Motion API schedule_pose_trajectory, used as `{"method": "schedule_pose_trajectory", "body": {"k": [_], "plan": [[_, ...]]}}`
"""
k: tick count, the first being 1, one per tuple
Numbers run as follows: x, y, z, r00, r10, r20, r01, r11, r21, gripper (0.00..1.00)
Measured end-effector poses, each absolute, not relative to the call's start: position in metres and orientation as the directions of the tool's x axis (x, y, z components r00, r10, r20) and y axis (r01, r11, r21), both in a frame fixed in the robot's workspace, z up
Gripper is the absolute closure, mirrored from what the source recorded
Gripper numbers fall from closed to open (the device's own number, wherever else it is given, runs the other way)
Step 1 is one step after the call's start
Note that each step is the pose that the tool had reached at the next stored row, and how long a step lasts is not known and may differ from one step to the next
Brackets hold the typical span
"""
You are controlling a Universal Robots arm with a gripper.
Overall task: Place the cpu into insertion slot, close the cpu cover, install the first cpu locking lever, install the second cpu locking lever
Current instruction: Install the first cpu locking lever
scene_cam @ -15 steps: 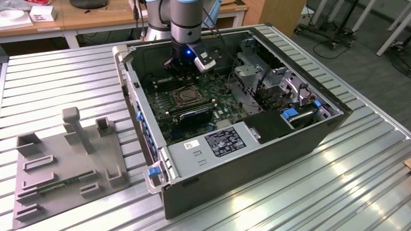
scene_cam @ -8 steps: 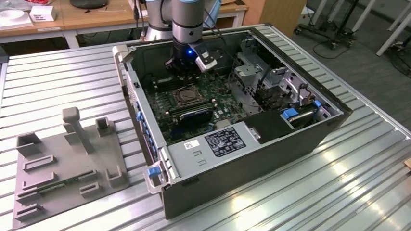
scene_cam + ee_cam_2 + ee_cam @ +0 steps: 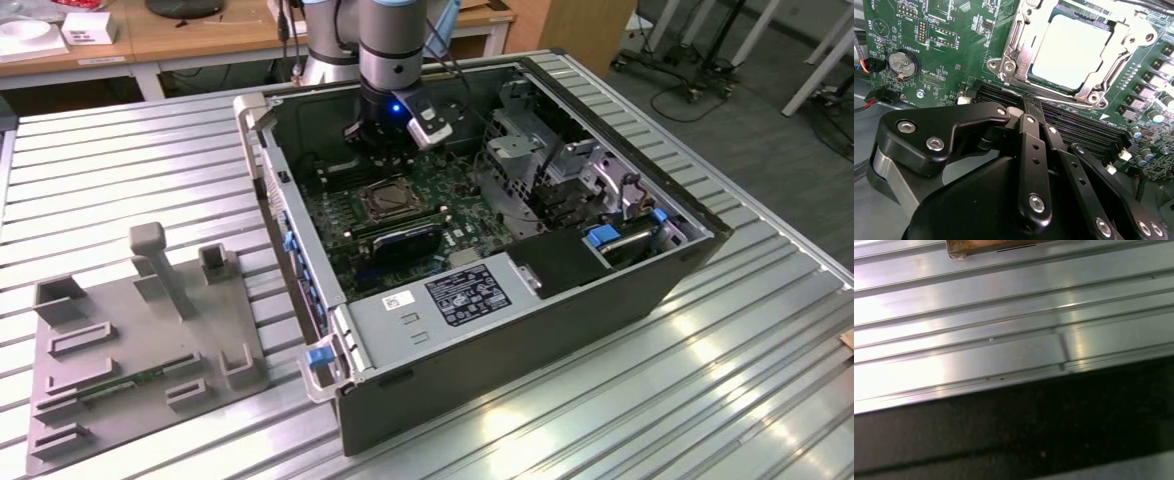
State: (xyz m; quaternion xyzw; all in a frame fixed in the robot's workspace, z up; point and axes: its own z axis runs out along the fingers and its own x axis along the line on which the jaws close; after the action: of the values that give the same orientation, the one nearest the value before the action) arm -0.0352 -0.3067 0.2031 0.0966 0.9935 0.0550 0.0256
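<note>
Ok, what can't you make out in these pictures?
Second wrist view: the gripper hides part of the memory slots beside the cpu cover; the cover's far edge is cut off.
Exterior view: the insertion slot is too small for detail.
First wrist view: a wooden piece, cut off.

Bright light; glare on ribbed table [image 3: 747, 340], cpu [image 3: 1074, 50] washed out.

We are looking at an open computer case [image 3: 534, 300] sitting on the table [image 3: 134, 170]. A tray of holders [image 3: 134, 340] is lying on the table, at the exterior view's left of the case. The motherboard [image 3: 447, 215] is lying inside the case. The insertion slot [image 3: 388, 200] is sitting on the board. The cpu [image 3: 1070, 50] is resting in it, with the cpu cover [image 3: 1021, 47] lying over its edges. The gripper [image 3: 379, 158] is hanging over the board, just past the slot's far side.
</note>
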Motion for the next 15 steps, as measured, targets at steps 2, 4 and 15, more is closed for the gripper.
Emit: {"method": "schedule_pose_trajectory", "body": {"k": [2, 4, 15], "plan": [[-0.0352, -0.3067, 0.2031, -0.980, 0.195, -0.041, 0.189, 0.975, 0.115, 0.89], [-0.0352, -0.3072, 0.2030, -0.980, 0.195, -0.043, 0.189, 0.975, 0.115, 0.89], [-0.0353, -0.3064, 0.2025, -0.979, 0.195, -0.052, 0.188, 0.975, 0.117, 0.89]]}}
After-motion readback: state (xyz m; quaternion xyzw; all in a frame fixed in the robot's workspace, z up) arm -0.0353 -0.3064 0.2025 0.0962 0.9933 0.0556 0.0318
